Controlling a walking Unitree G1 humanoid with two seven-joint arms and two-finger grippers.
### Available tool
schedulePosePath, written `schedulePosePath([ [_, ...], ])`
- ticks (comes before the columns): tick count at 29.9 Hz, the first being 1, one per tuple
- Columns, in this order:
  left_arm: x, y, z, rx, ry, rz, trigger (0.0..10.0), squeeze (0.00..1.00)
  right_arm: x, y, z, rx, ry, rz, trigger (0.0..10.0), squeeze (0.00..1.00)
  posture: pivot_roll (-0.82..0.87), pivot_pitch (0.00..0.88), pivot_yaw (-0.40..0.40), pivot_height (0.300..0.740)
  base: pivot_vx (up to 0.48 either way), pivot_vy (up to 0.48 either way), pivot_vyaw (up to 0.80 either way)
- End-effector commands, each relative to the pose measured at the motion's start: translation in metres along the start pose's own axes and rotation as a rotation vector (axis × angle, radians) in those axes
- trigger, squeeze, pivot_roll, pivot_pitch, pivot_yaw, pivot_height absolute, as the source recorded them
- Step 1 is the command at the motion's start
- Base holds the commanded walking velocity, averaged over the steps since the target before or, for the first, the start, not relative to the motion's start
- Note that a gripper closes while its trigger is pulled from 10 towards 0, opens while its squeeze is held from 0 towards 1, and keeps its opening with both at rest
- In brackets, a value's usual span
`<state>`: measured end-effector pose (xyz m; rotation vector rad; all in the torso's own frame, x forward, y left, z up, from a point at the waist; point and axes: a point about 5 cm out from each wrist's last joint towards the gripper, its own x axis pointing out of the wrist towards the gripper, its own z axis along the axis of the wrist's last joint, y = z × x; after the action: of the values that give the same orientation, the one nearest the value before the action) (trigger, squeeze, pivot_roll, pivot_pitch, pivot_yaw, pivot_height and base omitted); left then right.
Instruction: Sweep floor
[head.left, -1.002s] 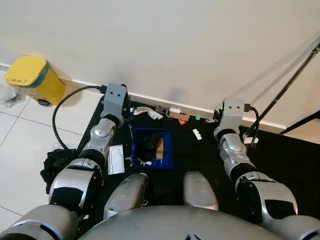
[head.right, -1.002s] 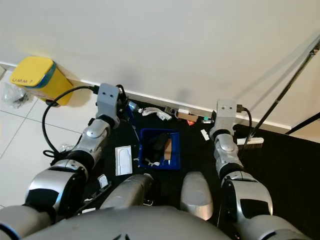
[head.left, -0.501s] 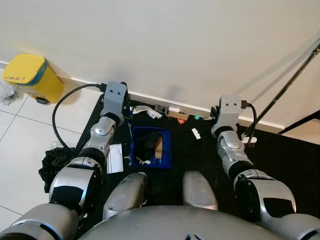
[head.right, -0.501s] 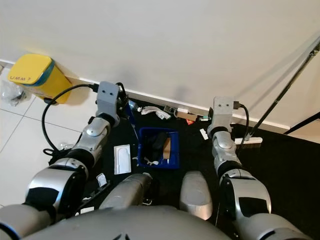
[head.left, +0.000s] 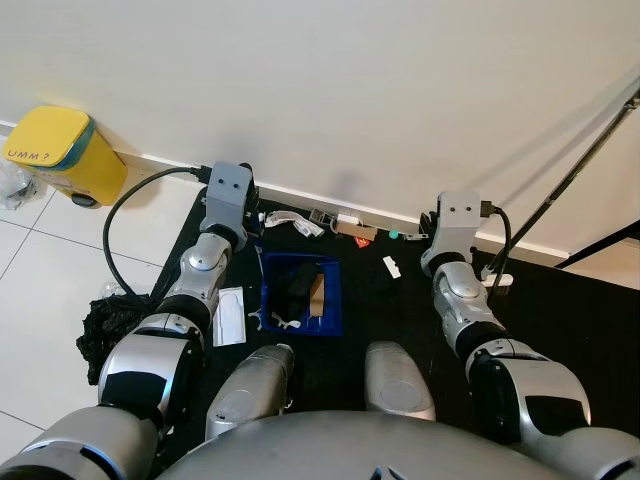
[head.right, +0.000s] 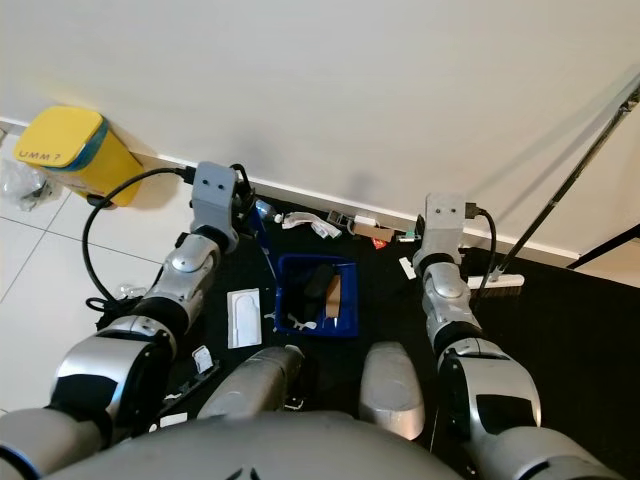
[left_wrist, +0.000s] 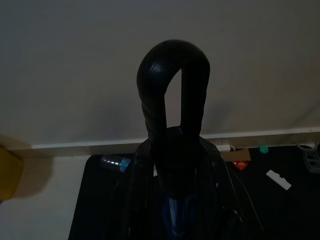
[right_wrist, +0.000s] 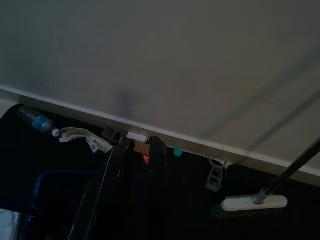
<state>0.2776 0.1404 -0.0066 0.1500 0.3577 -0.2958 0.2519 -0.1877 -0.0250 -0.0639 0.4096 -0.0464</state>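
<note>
Gripping the black looped handle (left_wrist: 172, 100) of the blue plastic dustpan (head.left: 300, 295), the left gripper (left_wrist: 172, 165) is closed on it. At 2 o'clock, the right gripper (right_wrist: 136, 145) hangs slightly parted and empty, near the white-headed broom (right_wrist: 255, 202).

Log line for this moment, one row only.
phase: sweep floor | left gripper: at blue dustpan handle | right gripper: open, empty | broom: by wall, unheld | litter: along baseboard

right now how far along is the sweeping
Partly done: the dustpan already holds scraps. In hand: the left end effector seems to grip its handle. Left: litter along the wall, and the broom leans unheld, right end effector open.
</note>
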Motion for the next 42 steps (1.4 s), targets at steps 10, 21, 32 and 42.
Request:
schedulePosePath([
  [10, -0.0112, -0.0084, -0.0292, -0.020, 0.136, -0.014, 10.0, 0.00, -0.0016, 0.0045, -0.0024, 0.009, -0.001, 0.005, 10.0, 0.00, 0.02, 0.000, 0.000, 0.740, 0.000, 0.000, 0.00],
  [21, -0.0112, -0.0088, -0.0293, -0.023, 0.137, -0.011, 10.0, 0.00, -0.0016, 0.0028, -0.0025, 0.009, 0.002, 0.001, 10.0, 0.00, 0.02, 0.000, -0.001, 0.740, 0.000, 0.000, 0.00],
  [32, -0.0102, -0.0082, -0.0281, -0.024, 0.138, -0.013, 10.0, 0.18, -0.0021, 0.0038, -0.0033, 0.013, 0.002, 0.000, 10.0, 0.00, 0.01, 0.000, 0.002, 0.740, 0.000, 0.000, 0.00],
  [42, -0.0095, -0.0067, -0.0265, -0.021, 0.133, -0.004, 10.0, 0.20, -0.0032, 0.0035, -0.0048, 0.016, 0.004, -0.003, 10.0, 0.00, 0.01, 0.000, 0.004, 0.740, 0.000, 0.000, 0.00],
])
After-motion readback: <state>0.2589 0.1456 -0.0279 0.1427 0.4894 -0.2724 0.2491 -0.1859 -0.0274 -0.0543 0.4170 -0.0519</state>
